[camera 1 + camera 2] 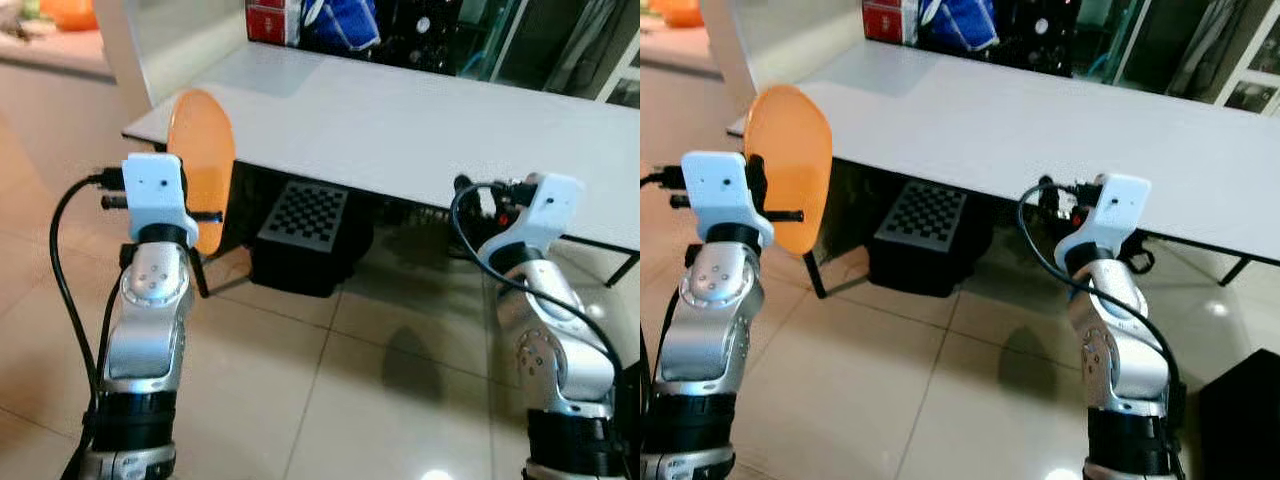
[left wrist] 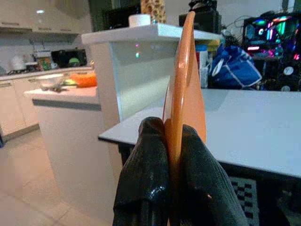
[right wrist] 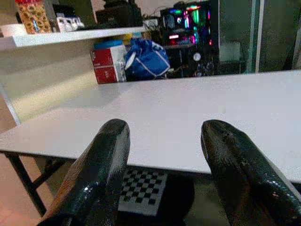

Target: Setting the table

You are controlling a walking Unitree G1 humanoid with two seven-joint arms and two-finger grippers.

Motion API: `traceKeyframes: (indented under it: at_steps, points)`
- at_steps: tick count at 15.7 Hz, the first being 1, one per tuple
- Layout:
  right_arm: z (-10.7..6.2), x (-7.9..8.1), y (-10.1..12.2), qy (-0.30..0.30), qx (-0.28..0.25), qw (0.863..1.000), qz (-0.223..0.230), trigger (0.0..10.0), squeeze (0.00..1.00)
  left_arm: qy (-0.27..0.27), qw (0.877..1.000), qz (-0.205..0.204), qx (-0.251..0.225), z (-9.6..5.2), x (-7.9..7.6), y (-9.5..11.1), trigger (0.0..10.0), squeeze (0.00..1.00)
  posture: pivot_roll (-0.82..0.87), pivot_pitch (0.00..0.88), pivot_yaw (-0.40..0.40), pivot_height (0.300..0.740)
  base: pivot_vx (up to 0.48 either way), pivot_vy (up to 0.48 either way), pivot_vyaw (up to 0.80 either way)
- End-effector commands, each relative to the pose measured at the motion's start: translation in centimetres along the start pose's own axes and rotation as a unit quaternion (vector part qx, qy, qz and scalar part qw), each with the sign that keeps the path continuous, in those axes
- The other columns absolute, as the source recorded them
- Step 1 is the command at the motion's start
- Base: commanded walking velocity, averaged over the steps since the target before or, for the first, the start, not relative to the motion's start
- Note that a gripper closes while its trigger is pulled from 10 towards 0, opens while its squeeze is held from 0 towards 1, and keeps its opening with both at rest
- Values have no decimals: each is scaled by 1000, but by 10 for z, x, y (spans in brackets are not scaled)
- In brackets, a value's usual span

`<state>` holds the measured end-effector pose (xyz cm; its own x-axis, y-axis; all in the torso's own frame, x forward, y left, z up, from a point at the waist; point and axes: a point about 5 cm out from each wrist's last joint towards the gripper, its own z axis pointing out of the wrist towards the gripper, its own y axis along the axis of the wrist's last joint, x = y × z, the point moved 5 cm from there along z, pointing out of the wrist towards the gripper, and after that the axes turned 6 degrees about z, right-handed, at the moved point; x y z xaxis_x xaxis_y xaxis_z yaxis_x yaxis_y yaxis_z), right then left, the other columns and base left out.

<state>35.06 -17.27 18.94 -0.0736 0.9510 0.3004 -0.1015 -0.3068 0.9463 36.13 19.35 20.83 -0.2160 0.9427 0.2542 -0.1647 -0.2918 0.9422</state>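
Note:
An orange plate [image 1: 202, 160] stands on edge in my left gripper [image 2: 170, 141], which is shut on its rim just in front of the white table's [image 1: 420, 130] near left corner. In the left wrist view the plate [image 2: 184, 80] rises thin and upright between the two black fingers [image 2: 146, 165]. My right gripper [image 3: 164, 136] hangs open and holds nothing, level with the table's front edge [image 3: 141, 162]. In the head views the right wrist [image 1: 545, 205] sits just below that edge, right of centre.
A black box with a checkerboard top [image 1: 308, 215] sits under the table. At the table's far side stand a red box [image 1: 272, 20] and a blue bag [image 1: 345, 22]. A white counter [image 2: 141, 61] rises at the left. The floor is beige tile [image 1: 330, 400].

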Motion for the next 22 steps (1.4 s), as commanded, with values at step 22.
traceKeyframes:
  at_steps: [22]
  points:
    - [-1,34,-14,109,32,991,-70,10000,0,-81,993,-60,-66,5,-16,35,10000,0,-16,0,-32,740,432,0,-122]
